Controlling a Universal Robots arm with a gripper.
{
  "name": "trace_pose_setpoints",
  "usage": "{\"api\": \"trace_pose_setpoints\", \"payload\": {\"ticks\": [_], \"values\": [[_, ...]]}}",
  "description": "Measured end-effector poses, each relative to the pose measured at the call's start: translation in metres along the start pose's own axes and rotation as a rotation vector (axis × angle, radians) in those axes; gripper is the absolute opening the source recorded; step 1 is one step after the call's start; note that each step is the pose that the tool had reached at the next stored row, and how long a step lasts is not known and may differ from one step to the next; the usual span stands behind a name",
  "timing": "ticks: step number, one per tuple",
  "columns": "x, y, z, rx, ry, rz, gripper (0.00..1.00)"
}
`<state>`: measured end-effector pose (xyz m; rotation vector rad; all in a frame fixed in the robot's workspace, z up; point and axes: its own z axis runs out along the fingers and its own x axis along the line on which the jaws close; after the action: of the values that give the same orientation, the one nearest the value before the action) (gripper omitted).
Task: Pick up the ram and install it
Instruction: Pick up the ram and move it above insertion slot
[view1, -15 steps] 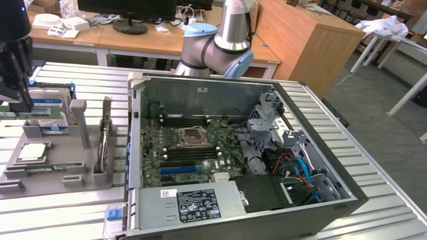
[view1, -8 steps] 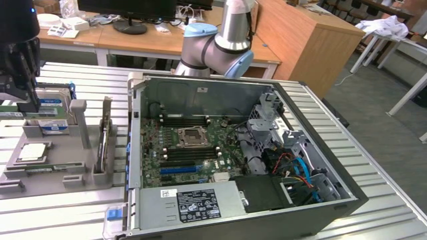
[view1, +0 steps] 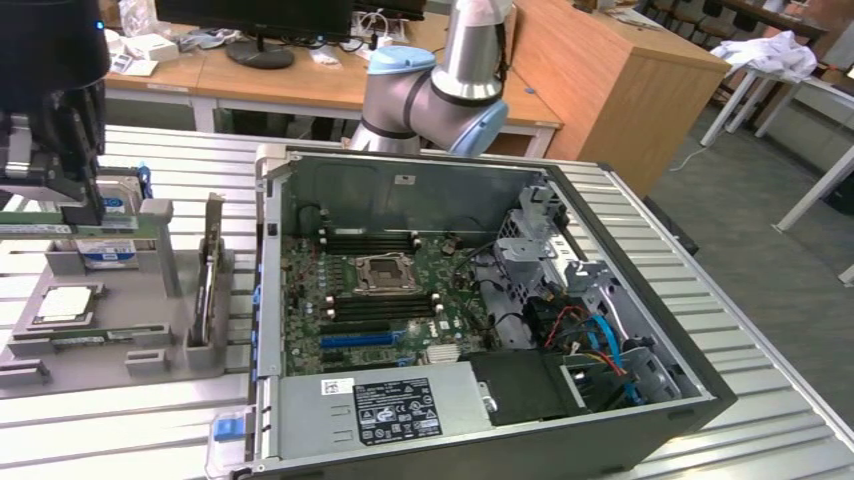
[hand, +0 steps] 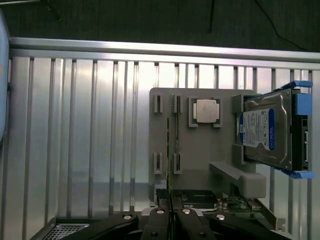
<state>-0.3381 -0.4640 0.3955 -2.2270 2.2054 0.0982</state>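
My gripper (view1: 78, 212) hangs at the exterior view's far left, above the grey parts tray (view1: 120, 330). It is shut on the ram (view1: 30, 228), a thin green stick held level well above the tray. In the wrist view the fingertips (hand: 161, 216) pinch the ram (hand: 170, 150), which shows edge-on as a thin line running away over the tray (hand: 200, 150). The open computer case (view1: 627, 310) lies to the exterior view's right, with black memory slots (view1: 374, 242) on its motherboard beside the processor socket (view1: 387, 270).
On the tray rest a processor (hand: 205, 111), a hard drive (hand: 265, 132) in a blue bracket and an upright card (view1: 211, 270). The arm's base (view1: 434, 95) rises behind the case. Everything stands on a ribbed metal table (view1: 134, 430).
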Motion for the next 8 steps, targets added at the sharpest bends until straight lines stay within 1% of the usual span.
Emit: {"api": "trace_pose_setpoints", "payload": {"ticks": [8], "values": [[0.000, -0.0183, -0.0007, -0.0002, -0.0001, 0.000, 0.12]]}}
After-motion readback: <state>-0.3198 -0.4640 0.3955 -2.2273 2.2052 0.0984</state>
